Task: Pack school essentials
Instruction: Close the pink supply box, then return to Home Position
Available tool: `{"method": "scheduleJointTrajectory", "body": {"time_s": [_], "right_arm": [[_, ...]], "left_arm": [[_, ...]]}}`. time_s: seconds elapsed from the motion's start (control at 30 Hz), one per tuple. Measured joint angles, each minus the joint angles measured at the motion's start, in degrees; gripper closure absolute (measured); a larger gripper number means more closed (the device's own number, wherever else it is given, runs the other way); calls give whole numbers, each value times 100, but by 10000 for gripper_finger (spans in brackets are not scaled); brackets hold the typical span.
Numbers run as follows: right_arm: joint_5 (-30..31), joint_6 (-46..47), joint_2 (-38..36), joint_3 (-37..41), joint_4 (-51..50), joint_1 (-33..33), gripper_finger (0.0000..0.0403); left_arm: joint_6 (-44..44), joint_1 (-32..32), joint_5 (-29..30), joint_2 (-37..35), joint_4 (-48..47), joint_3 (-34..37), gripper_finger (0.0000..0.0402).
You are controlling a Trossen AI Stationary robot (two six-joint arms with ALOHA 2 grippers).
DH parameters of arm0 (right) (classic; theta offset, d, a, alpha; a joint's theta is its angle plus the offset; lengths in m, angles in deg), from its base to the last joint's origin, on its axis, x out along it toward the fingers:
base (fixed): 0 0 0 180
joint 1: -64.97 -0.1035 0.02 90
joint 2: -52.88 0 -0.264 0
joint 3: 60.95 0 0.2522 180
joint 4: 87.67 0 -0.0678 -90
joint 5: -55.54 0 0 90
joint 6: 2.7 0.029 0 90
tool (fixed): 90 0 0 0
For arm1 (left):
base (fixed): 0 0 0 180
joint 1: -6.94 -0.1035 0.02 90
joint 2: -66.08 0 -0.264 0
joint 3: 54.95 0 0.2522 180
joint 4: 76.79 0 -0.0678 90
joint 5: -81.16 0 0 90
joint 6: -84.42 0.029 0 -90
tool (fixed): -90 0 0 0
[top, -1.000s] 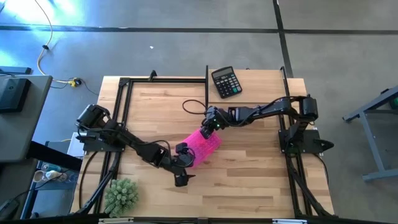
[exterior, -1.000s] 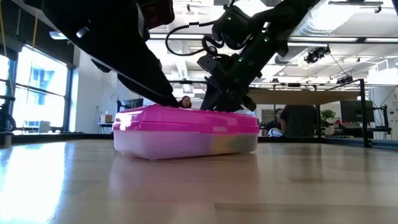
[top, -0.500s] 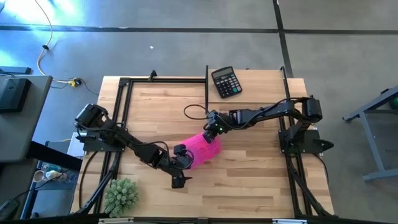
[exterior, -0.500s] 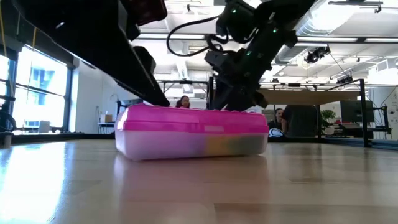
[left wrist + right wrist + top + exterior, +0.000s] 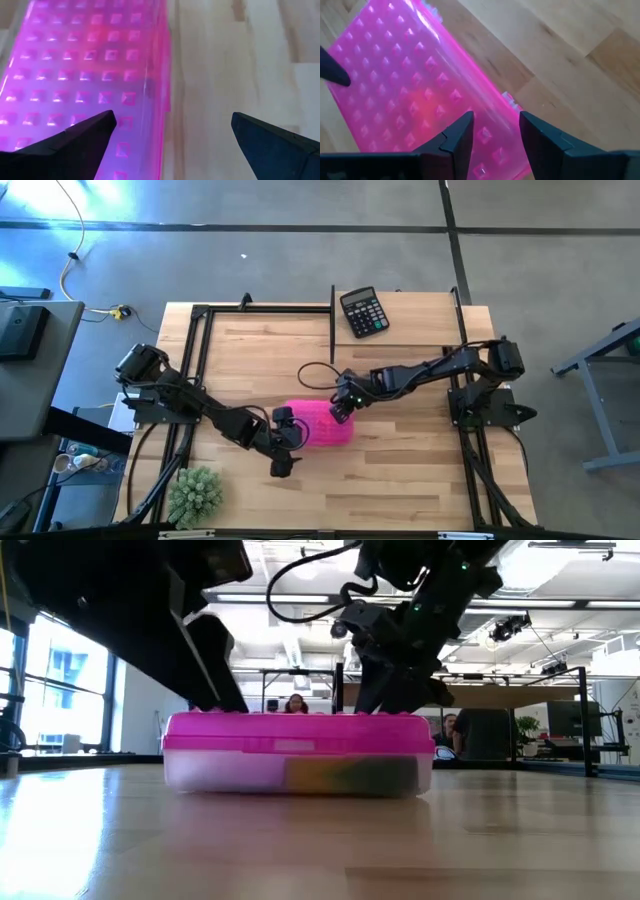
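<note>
High view shows the closed pink-lidded clear plastic case (image 5: 322, 423) flat on the wooden surface (image 5: 400, 470) between both spread jaws, left (image 5: 284, 442) and right (image 5: 343, 407), essentials packed inside, so seating the lid looks next.

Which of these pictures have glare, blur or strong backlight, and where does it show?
Left wrist view: the pink lid looks soft and smeared, with a bright streak along its edge. Right wrist view: white glare on the lid's corner, fingers sharp. Low view: bright window at the left leaves the arms as dark shapes above the case. High view: bluish light on the floor at the left, table evenly lit.
</note>
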Motion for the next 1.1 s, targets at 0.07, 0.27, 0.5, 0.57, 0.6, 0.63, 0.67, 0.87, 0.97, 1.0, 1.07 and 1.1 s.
{"method": "scheduleJointTrajectory", "body": {"time_s": [0.07,0.27,0.5,0.57,0.6,0.63,0.67,0.87,0.97,1.0,1.07,1.1], "right_arm": [[92,11,0,-6,-74,-49,249],[84,104,3,-6,-71,-59,249],[56,-55,-103,-4,-97,-53,249],[70,-110,-164,5,-110,-53,249],[80,-147,-186,5,-74,-51,249],[94,-167,-211,5,-117,-45,249],[100,-189,-238,5,-131,-36,249],[136,-461,-421,3,-116,30,249],[142,-576,-503,3,-164,30,249],[144,-619,-543,3,-205,30,249],[148,-662,-623,3,-209,30,249],[152,-686,-675,3,-230,30,249]], "left_arm": [[-13,-6,80,11,-24,4,2],[1,-11,92,-40,-203,-1,2],[0,-13,-27,-43,-115,-8,2],[0,-11,-39,-43,-62,-8,2],[0,-11,-52,-43,-32,-8,2],[-2,-11,-68,-43,1,-8,2],[0,-11,-90,-43,28,-8,2],[-2,-10,-193,-43,-167,-206,2],[71,2,-273,-43,-161,-331,2],[104,3,-273,-43,-209,-377,2],[151,4,-273,-45,-326,-484,2],[155,4,-271,-47,-410,-534,2]]}}
